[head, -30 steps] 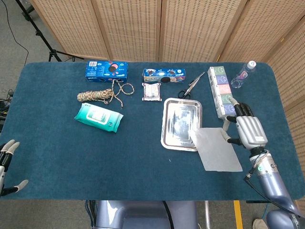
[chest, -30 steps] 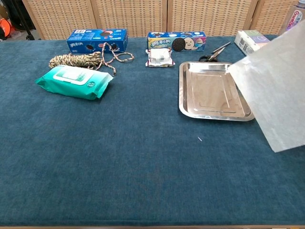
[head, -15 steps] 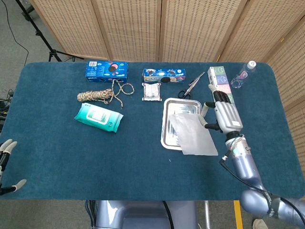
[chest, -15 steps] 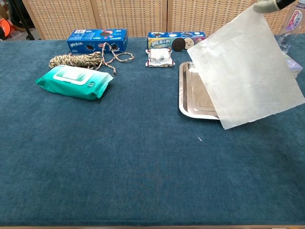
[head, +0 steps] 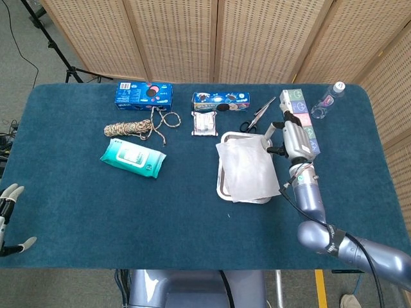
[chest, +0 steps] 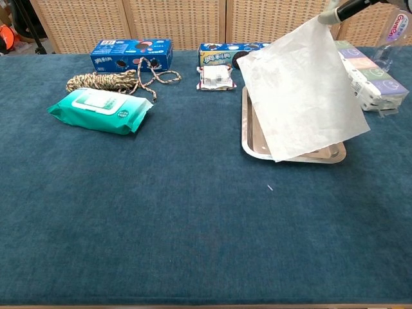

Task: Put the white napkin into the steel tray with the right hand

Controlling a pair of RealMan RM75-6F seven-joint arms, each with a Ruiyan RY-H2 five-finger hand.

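My right hand (head: 289, 138) hangs over the right side of the steel tray (head: 223, 183) and pinches a corner of the white napkin (head: 247, 170). The napkin (chest: 299, 93) droops from the fingertips (chest: 331, 14) and covers most of the tray (chest: 248, 138); in the chest view its lower edge reaches the tray's near rim. My left hand (head: 9, 218) sits at the table's near left edge, fingers apart, holding nothing.
Behind the tray lie scissors (head: 258, 115), a small packet (head: 204, 123) and a blue cookie box (head: 221, 101). A row of tissue packs (head: 302, 119) and a water bottle (head: 327, 101) stand to the right. A rope (head: 135, 128), wet wipes (head: 133, 158) and another blue box (head: 144, 94) are at the left.
My right hand has carried the napkin from the table's right side leftward and back over the tray. The napkin now hangs over the tray instead of beside it.
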